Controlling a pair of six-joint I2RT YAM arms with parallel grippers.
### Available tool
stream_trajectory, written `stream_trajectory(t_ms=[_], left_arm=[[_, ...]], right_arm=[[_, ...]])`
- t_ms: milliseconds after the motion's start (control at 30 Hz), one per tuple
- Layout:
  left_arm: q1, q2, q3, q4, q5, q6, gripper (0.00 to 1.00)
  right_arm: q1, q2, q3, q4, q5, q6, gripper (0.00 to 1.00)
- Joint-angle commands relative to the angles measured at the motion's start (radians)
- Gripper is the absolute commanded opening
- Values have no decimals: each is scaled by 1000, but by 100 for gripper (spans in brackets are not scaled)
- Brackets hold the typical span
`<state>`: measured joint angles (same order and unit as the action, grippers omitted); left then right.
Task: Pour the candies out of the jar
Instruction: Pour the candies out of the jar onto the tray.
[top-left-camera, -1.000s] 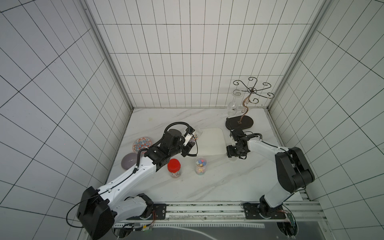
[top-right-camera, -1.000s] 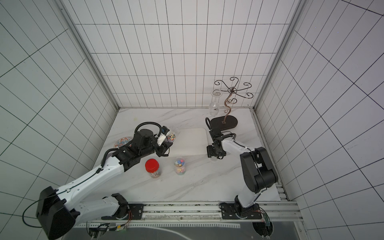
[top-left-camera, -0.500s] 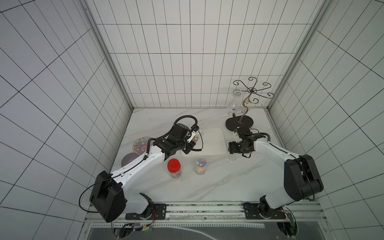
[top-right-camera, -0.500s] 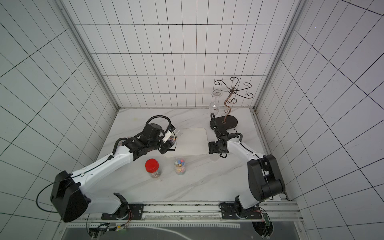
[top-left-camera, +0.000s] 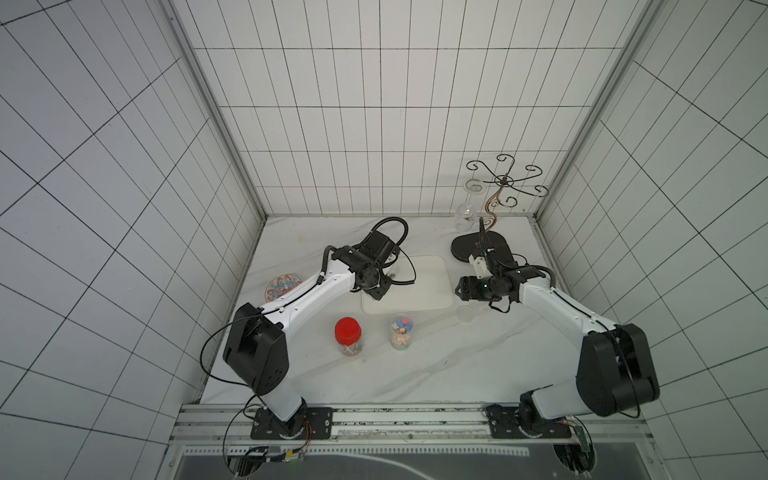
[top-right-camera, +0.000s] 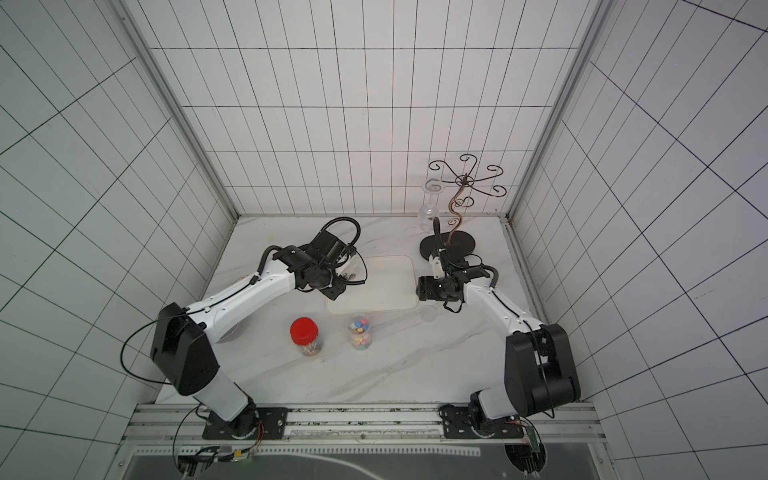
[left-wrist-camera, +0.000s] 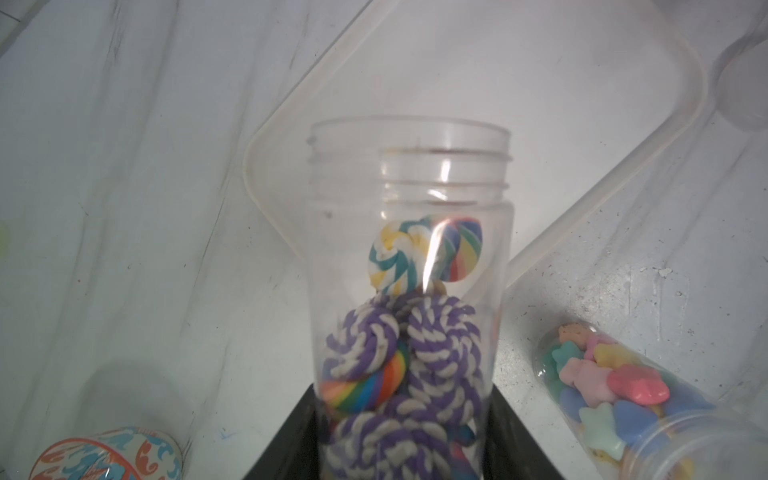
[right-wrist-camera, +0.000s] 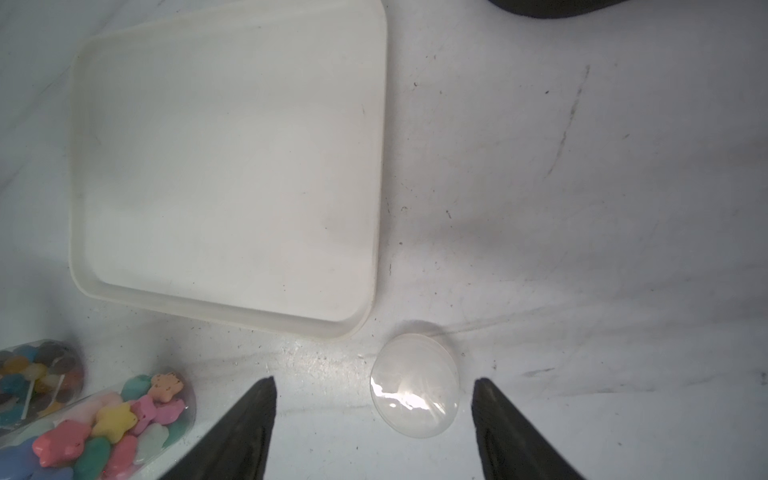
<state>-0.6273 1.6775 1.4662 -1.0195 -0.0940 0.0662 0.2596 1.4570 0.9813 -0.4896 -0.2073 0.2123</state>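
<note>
My left gripper (left-wrist-camera: 405, 436) is shut on the lower body of a clear, lidless jar (left-wrist-camera: 409, 249). The jar is tilted, its open mouth over the left rim of the white tray (left-wrist-camera: 623, 166). The candies (left-wrist-camera: 440, 357), swirl lollipops in purple-white and rainbow colours, all sit inside the jar. In both top views the jar (top-left-camera: 394, 271) (top-right-camera: 351, 271) hangs at the tray's (top-left-camera: 432, 291) left edge. My right gripper (right-wrist-camera: 374, 386) stands open above a clear round lid (right-wrist-camera: 415, 386), which lies on the table by the tray's near right corner.
An open jar of pastel sweets (top-left-camera: 402, 332) and a red-lidded jar (top-left-camera: 348, 334) stand in front of the tray. A patterned plate (top-left-camera: 282, 286) lies at the left. A black scrollwork stand (top-left-camera: 478, 249) with a hanging wine glass (top-left-camera: 467, 208) occupies the back right.
The left arm has lowered the jar a little at the tray's left edge, and its elbow has swung. The right gripper has risen.
</note>
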Motion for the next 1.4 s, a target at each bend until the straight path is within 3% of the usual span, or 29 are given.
stream_trajectory(t_ms=[0,367,700,1000,1367], left_arm=[[-4,62,93,-163,-37,-62,45],[-6,185,225,-352,-63,-97,44],[-24,283,343,-486,-220,-106,44],[-60,348,369,-501,-226,-106,44],[-61,307,398,-474,-164,-100,44]], right_arm=[[-8,-23,-41,36,-62,-9,76],[-10,-13,-69,112,-172,10,75],[-4,5,-48,173,-286,28,74],[-5,18,-66,176,-302,9,74],[-6,42,-76,217,-368,13,73]])
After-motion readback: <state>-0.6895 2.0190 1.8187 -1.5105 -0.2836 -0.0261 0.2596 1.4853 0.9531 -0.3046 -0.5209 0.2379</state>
